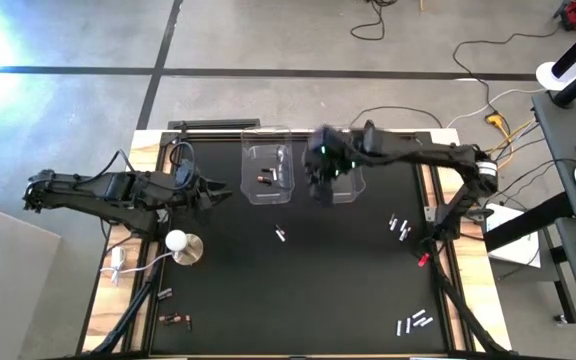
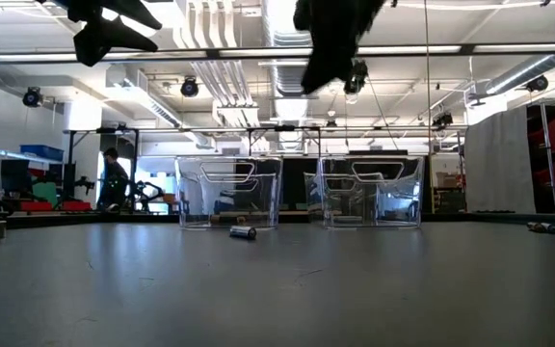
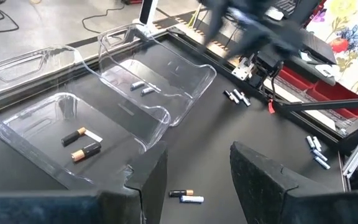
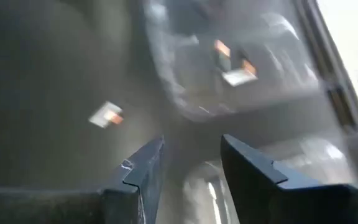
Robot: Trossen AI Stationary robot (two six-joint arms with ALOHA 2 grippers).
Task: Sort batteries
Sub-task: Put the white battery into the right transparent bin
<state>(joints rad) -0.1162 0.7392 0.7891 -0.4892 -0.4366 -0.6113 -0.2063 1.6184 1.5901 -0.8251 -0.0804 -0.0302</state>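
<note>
Two clear bins stand side by side at the table's far middle. The left bin (image 1: 268, 172) holds dark, copper-ended batteries (image 3: 82, 143); the right bin (image 1: 353, 185) holds silvery batteries (image 3: 142, 88). A loose pair of batteries (image 1: 281, 235) lies on the mat in front of the bins. More lie at the right (image 1: 400, 228), near right (image 1: 415, 322) and near left (image 1: 173, 320). My right gripper (image 4: 191, 165) hangs open, with nothing between its fingers, high over the right bin's left side (image 1: 323, 180). My left gripper (image 3: 197, 180) waits open, raised, left of the left bin.
A white round-based knob (image 1: 178, 242) stands on the mat at the left, with a cable running off the edge. A small red object (image 1: 423, 259) lies by the right edge. Mostly bare mat lies between the bins and the near edge.
</note>
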